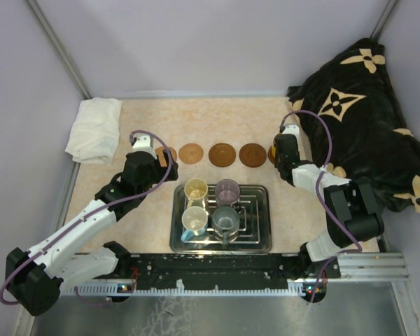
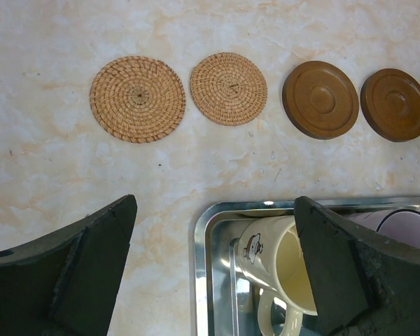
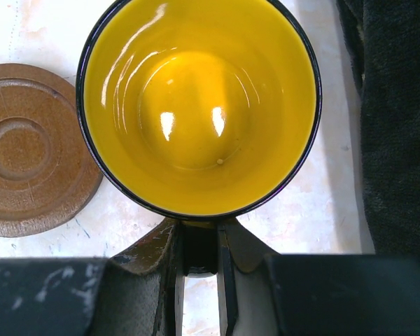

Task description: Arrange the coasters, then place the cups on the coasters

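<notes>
My right gripper (image 3: 198, 241) is clamped on the handle of the orange-yellow cup (image 3: 199, 105). It holds the cup upright beyond the far right corner of the tray (image 1: 262, 246), at the right end of the coaster row. The left gripper (image 2: 215, 210) hangs over the tray's far left corner, jaws wide apart with nothing between them, well up and off to the left of the cream cup (image 2: 276, 269).

The step in hand, as I judge it, is seating this cup on the end coaster. From the right wrist the cup hides whatever lies under it. I see only the neighbouring wooden coaster (image 3: 28, 150) on the side toward the tray's middle, and the dark cushion (image 3: 395, 140) close on the side away from the tray.

So I'd check centring in the top view first, then come straight down with the cup level. I'd let go only once the base sits flat, open slowly, and back out along the handle's line so a finger doesn't spin the cup off. The two woven coasters (image 2: 138, 99) beyond the tray's far left corner are bare, which would suit the cream cup.
</notes>
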Controlling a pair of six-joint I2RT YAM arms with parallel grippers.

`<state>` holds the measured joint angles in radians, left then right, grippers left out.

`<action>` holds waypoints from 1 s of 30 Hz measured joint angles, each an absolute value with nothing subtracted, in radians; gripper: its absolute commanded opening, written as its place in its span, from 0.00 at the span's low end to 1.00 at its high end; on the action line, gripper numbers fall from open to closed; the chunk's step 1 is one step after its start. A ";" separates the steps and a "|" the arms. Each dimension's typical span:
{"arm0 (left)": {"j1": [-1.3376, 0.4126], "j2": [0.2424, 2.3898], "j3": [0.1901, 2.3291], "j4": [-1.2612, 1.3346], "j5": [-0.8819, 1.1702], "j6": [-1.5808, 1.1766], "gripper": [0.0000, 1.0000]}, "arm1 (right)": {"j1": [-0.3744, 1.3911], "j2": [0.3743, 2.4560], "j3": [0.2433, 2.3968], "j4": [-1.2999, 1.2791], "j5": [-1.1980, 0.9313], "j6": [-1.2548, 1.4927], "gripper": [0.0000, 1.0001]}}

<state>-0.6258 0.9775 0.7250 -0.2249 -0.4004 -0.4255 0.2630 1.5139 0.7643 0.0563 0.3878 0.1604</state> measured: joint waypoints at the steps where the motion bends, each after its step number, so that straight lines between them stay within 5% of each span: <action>1: -0.626 0.978 0.725 -0.225 -0.400 -0.426 1.00 | 0.263 1.514 0.764 0.055 0.391 0.160 0.00; 16: -0.626 0.978 0.725 -0.225 -0.400 -0.426 1.00 | 0.263 1.507 0.764 0.037 0.398 0.164 0.00; 30: -0.626 0.978 0.725 -0.224 -0.400 -0.426 1.00 | 0.263 1.502 0.765 0.038 0.403 0.168 0.39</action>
<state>-0.6262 0.9779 0.7250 -0.2245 -0.4004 -0.4259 0.2630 1.5021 0.7650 0.0383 0.4034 0.1684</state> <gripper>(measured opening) 0.997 0.357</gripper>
